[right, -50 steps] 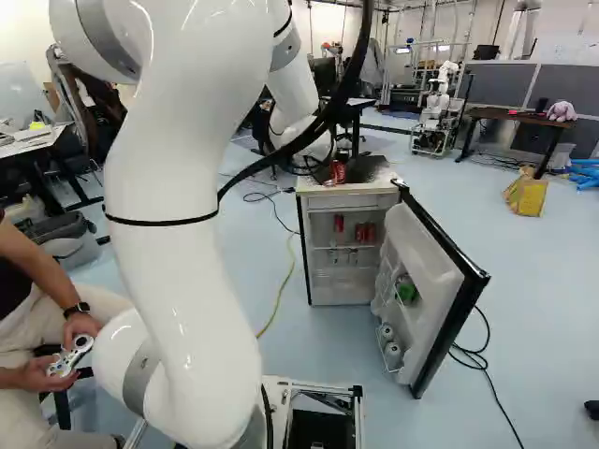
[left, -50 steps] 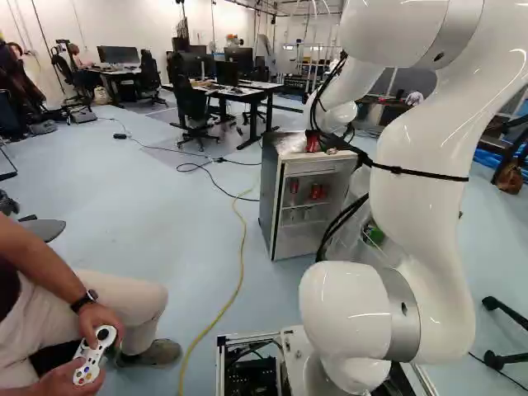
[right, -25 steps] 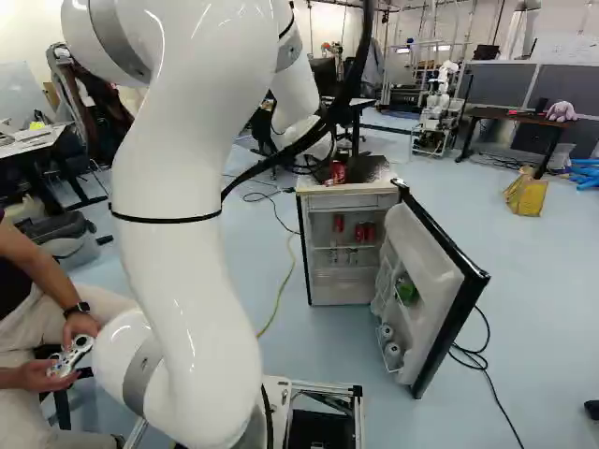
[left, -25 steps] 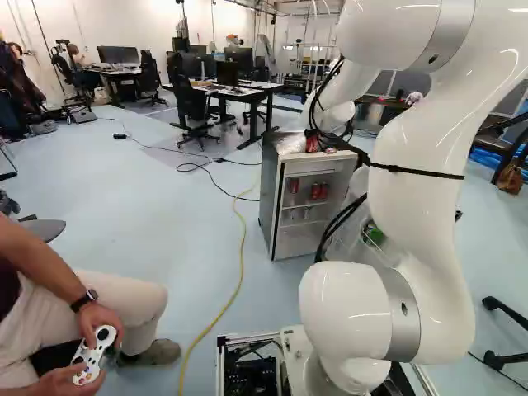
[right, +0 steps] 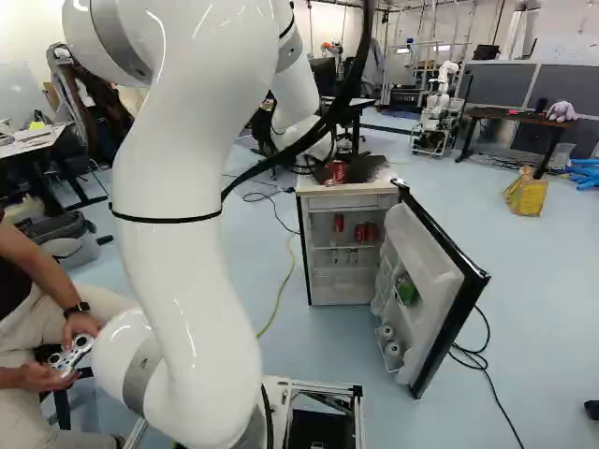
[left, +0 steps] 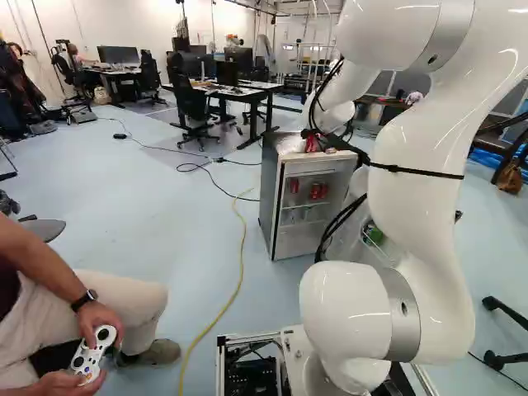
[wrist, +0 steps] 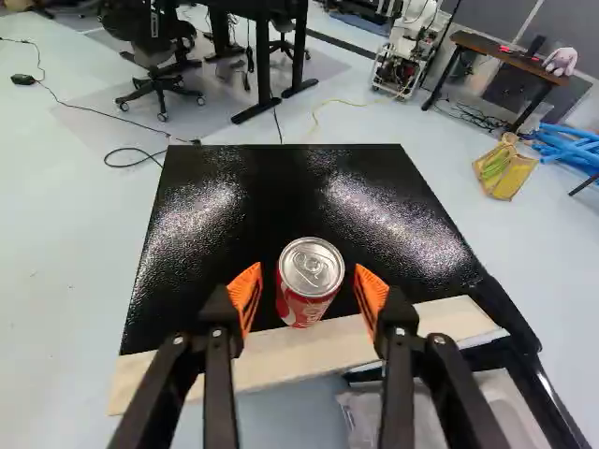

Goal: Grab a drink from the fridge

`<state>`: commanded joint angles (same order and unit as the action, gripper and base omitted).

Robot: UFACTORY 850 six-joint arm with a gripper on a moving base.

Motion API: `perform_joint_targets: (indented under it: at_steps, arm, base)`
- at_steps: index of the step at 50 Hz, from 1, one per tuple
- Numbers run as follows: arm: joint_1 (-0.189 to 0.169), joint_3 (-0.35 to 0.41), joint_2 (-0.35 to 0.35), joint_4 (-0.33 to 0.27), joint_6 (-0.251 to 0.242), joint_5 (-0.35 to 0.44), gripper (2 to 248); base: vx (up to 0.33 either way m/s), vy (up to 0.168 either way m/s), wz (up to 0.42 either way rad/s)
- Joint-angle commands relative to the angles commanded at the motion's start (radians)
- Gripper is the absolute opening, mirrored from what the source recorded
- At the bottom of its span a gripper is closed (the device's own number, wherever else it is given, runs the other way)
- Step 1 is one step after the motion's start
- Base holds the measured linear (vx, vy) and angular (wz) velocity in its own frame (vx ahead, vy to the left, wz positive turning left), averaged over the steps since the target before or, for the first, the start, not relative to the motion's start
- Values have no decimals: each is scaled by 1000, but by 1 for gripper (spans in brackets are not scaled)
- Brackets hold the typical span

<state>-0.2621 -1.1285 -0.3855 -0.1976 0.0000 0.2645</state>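
Bright, even light fills the room, and the white far wall almost washes out. Grainy glare lies in two pale patches, left and right, on the black textured fridge top. Thin white highlights streak the glossy white arm. Soft shade dulls the open grey-white fridge interior.

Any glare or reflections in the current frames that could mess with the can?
Wrist view: two broad, speckled glare patches on the black fridge top, one either side of the can, plus highlights on its silver lid. Left base view: pale sheen on the fridge top by the can. Right base view: thin bright streaks on the glossy white arm.
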Motion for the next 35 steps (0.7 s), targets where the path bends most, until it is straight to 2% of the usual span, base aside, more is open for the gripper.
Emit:
perform_joint_targets:
  at_steps: [3, 4, 8, 9, 13, 14, 35]
  arm:
    - [0, 0, 0, 0, 0, 0, 148]
    - [0, 0, 0, 0, 0, 0, 183]
    - [0, 0, 0, 0, 0, 0, 183]
    - [0, 0, 0, 0, 0, 0, 218]
    - [0, 0, 0, 0, 0, 0, 218]
    - [0, 0, 0, 0, 0, 0, 247]
    - [0, 9, 7, 0, 0, 0, 247]
  base:
    - [0, 0, 0]
    - [0, 0, 0]
    - [0, 0, 0]
    - [0, 0, 0]
    - [0, 0, 0]
    - [0, 0, 0]
    - [0, 0, 0]
